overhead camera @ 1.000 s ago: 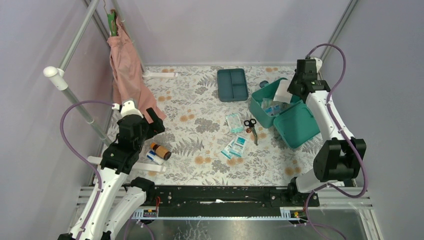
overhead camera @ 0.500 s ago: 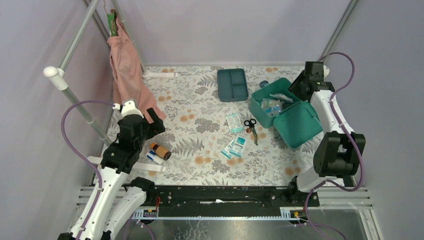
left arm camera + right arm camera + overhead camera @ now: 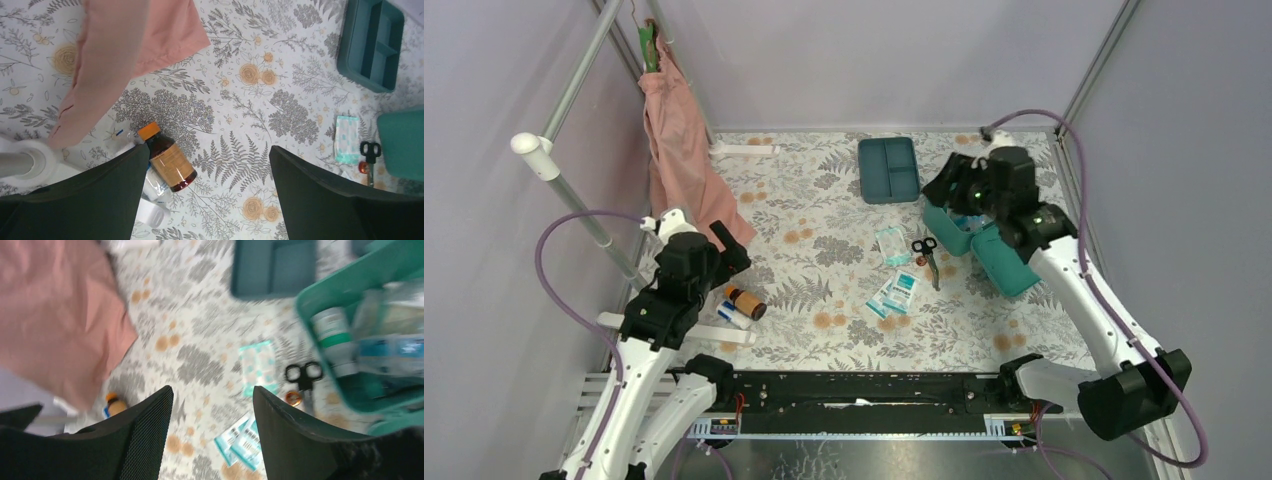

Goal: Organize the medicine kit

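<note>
Floral tablecloth [image 3: 814, 250] with meds scattered all over it. Medicine kit [image 3: 1007, 268] sits toward the far right, lid flipped open, a white bottle [image 3: 334, 335] inside. Right gripper [image 3: 212, 390] hovers by its near-left edge, fingers spread, holding nothing. Left gripper [image 3: 206, 152] is wide apart too and empty, with a brown bottle [image 3: 169, 162] lying on the cloth below it.
</note>
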You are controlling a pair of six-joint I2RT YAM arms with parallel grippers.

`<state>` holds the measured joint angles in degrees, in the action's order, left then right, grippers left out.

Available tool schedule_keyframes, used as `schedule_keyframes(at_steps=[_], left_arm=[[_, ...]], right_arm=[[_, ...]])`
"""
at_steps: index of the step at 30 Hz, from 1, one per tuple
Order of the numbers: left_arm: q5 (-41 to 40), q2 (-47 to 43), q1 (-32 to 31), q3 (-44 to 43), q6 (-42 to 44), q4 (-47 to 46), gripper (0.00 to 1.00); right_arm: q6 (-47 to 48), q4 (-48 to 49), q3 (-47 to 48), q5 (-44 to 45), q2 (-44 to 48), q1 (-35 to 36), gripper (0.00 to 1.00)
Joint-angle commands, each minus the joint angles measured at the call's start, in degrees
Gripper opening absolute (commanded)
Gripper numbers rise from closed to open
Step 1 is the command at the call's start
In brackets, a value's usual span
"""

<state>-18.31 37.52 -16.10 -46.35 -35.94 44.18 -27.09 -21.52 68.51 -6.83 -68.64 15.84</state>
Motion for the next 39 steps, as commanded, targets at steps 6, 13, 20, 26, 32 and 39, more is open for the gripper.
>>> schedule_keyframes(at_steps=[6, 13, 20, 26, 32, 39], left_arm=[[-5.0, -5.1, -0.3, -9.2, -3.2, 9.3, 0.99], [-5.0, -6.0, -0.3, -11.9, -3.3, 12.9, 0.99], [-3.2, -6.6, -0.3, -11.7, -2.0, 13.2, 0.99], [-2.3, -7.2, -0.3, -11.7, -0.7, 13.2, 0.99], [-1.7, -7.8, -0.3, -11.9, 0.5, 13.3, 0.98], [-1.4, -7.9, -0.3, -11.6, 0.8, 13.2, 0.99]], right_arm=[[-1.6, 11.8, -5.3, -2.1, -8.6, 23.9, 0.69], [-2.2, 23.2, 2.1, -8.2, -27.0, 36.5, 0.75], [1.1, 20.2, 19.6, -12.2, -46.9, 45.0, 0.76], [2.2, 16.0, 32.0, -10.7, -57.7, 47.7, 0.76], [2.8, 13.7, 37.2, -7.7, -63.6, 47.9, 0.76], [3.9, 11.3, 40.8, -6.3, -67.1, 47.9, 0.75]])
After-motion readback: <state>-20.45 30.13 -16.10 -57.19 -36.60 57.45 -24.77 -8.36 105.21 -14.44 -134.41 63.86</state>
